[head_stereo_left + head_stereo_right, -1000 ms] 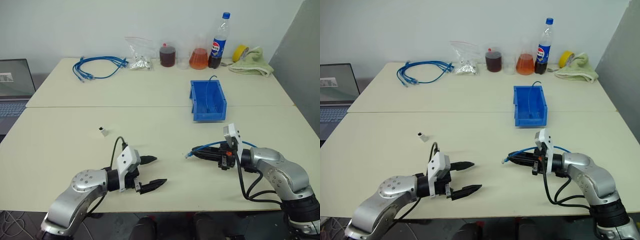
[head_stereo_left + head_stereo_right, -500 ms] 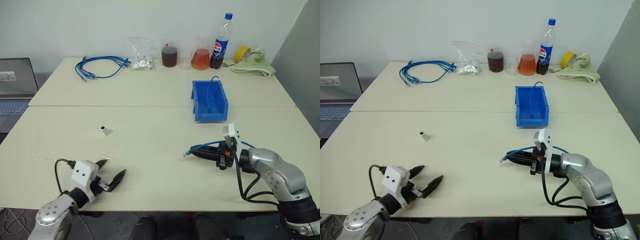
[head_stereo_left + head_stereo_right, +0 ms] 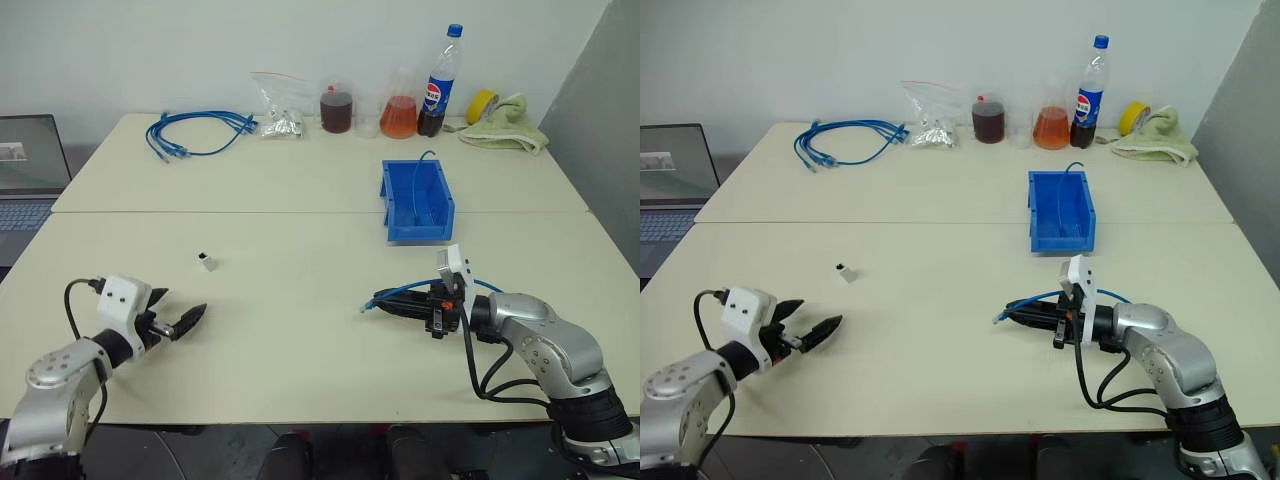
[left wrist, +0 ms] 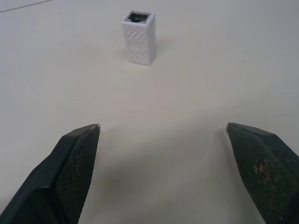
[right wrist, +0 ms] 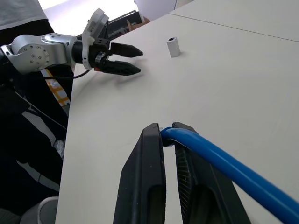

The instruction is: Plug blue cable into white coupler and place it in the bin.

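Right hand point(image 3: 388, 306) clamped on blue cable point(image 3: 410, 291); left hand point(image 3: 183, 321) spread wide over surface point(image 3: 300, 330), near white coupler point(image 3: 206, 262), not touching.

Even, bright diffuse light; shadows on the counter point(image 3: 300, 330) faint and soft. No glare. Head views sharp; left wrist view slightly soft, dimmer

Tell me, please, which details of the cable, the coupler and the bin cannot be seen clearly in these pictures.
- The blue cable: its plug is too small in the head views; in the right wrist view the right gripper fingers cover the end.
- The white coupler: the left wrist view shows one dark socket; the opposite end faces away.
- The bin: its front lip hides part of the floor, so the end of the thin cable inside is unclear.
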Available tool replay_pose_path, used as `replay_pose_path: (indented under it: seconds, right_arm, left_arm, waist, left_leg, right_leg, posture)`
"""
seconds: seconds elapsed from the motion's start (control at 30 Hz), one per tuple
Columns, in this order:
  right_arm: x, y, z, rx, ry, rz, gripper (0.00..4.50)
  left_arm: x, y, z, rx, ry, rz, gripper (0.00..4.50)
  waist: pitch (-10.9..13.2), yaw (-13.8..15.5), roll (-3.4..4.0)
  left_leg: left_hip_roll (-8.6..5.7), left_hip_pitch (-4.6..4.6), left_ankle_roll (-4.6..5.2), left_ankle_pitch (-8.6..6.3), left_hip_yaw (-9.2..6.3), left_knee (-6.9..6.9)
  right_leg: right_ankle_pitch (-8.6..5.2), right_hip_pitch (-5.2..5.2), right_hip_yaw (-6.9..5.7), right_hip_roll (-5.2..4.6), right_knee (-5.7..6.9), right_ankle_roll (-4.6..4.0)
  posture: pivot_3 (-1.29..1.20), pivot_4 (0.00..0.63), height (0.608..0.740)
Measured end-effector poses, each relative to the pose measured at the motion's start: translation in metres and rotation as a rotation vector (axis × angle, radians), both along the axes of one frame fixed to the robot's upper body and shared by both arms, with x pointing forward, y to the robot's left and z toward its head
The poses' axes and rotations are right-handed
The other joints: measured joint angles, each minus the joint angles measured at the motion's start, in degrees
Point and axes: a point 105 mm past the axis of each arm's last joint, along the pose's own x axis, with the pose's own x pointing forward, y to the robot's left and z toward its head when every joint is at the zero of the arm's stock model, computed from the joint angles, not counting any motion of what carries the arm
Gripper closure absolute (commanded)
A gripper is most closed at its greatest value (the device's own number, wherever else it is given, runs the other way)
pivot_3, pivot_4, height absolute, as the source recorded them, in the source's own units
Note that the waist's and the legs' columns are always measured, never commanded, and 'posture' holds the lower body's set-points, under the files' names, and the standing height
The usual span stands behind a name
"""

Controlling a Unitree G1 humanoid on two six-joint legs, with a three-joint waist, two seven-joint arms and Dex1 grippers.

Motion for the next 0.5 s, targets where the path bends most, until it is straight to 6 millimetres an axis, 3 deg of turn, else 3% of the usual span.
replay_pose_path:
  seconds: [0.17,0.5]
  right_arm:
    - [0.0,0.001,0.0,0.004,-0.001,0.002,4.46]
    - [0.001,0.003,0.001,0.016,-0.007,0.005,4.46]
  left_arm:
    - [0.017,-0.004,0.016,0.024,-0.005,-0.014,0.0]
    - [0.025,-0.017,0.013,0.033,0.044,-0.044,0.0]
  waist:
    - [0.0,0.0,-0.01]
    - [0.0,-0.1,-0.02]
  left_leg:
    - [0.0,0.0,0.0,0.0,0.0,0.0]
    - [0.0,-0.01,-0.01,0.0,-0.03,0.0]
  right_leg:
    - [0.0,-0.03,0.02,0.0,0.04,0.0]
    - [0.0,-0.07,0.05,-0.02,0.08,0.0]
  posture:
    - [0.0,0.15,0.74]
    - [0.0,0.15,0.74]
